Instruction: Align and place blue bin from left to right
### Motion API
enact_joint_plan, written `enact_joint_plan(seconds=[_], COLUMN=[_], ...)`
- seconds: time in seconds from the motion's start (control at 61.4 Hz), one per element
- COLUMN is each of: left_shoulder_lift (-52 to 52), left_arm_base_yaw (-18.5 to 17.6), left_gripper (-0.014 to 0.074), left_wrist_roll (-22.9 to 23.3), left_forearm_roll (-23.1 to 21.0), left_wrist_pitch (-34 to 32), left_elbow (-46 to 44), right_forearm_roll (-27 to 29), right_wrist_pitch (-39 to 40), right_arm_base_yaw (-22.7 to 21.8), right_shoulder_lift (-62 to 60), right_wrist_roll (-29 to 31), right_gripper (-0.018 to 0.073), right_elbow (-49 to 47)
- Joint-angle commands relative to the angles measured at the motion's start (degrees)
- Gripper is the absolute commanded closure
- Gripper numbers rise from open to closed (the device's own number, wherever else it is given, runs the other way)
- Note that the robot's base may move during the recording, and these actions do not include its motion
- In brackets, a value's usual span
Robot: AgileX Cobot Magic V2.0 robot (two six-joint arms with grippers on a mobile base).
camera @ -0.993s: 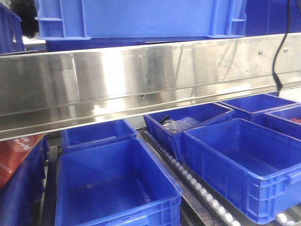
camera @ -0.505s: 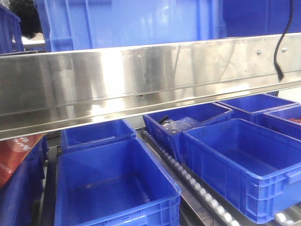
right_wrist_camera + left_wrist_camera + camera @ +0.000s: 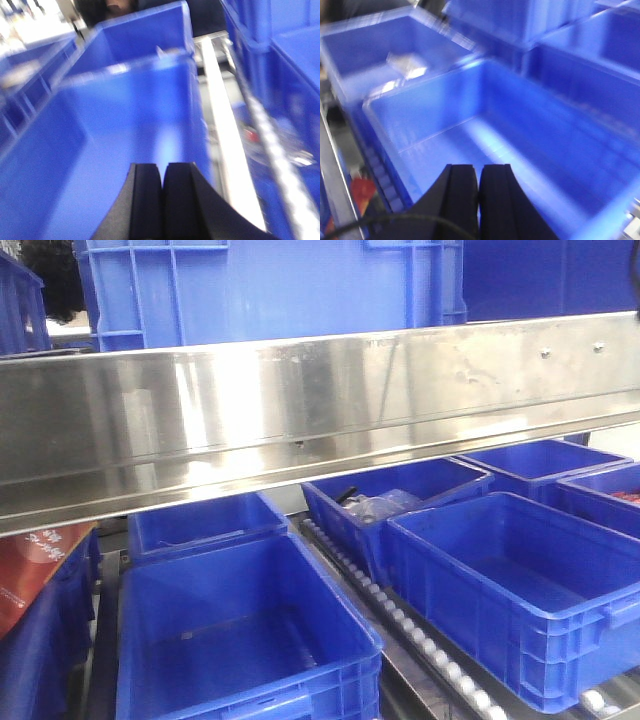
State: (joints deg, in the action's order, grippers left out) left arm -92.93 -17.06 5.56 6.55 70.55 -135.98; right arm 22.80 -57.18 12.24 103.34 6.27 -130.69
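The blue bin (image 3: pixel 270 290) is sitting on the upper level behind the stainless steel rail (image 3: pixel 320 410), filling most of the top of the front view; its ribbed side wall is facing the camera and its long axis is running left to right, parallel to the rail, with vertical ribs showing near both ends of the wall. A darker crate (image 3: pixel 540 280) is standing just beside it on the right. Below the rail, several open blue crates are lying on the lower level: a large one (image 3: pixel 240 640) at lower left, another (image 3: pixel 520 590) at lower right, and one behind holding a dark clutter of parts (image 3: pixel 375 505). A roller track (image 3: pixel 400 625) is running diagonally between the two front crates. A red carton (image 3: pixel 35 570) is leaning at the far left edge. In the left wrist view, the left tool (image 3: pixel 478 187) is hovering over an open blue crate (image 3: pixel 510 145), its two black fingers pressed together with nothing between them. In the right wrist view, the right tool (image 3: pixel 162 187) is likewise clenched on nothing, its fingers touching, above a blurred blue crate (image 3: pixel 115 130) beside a pale metal rail (image 3: pixel 225 130). Both wrist views are motion-blurred, so finer detail is not showing.
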Motion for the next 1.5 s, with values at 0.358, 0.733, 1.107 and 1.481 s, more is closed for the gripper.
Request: enact_joint_plan(seconds=[0.358, 0.733, 1.107, 1.481], left_shoulder_lift=[9.48, 28.16, 54.67, 78.16], left_arm_base_yaw=[-0.21, -0.21, -0.21, -0.21], left_gripper=[0.0582, 0.0582, 0.0582, 0.0582], left_wrist_roll=[-1.93, -1.93, -1.93, -1.93], left_forearm_roll=[-0.15, -0.1, 0.25, -0.13], left_wrist_pitch=[-7.07, -25.84, -42.69, -45.85], left_elbow=[23.71, 49.66, 79.74, 97.95], right_forearm_roll=[-5.84, -6.07, -6.19, -6.19], right_wrist_pitch=[8.08, 30.3, 35.6, 38.75], right_arm_base_yaw=[-0.16, -0.16, -0.16, -0.16], right_shoulder_lift=[-11.54, -36.57, -59.57, -77.72], right_wrist_roll=[2.08, 5.99, 8.54, 8.95], right_gripper=[0.0631, 0.0631, 0.0631, 0.0631], right_elbow=[19.15, 55.01, 79.9, 97.7])
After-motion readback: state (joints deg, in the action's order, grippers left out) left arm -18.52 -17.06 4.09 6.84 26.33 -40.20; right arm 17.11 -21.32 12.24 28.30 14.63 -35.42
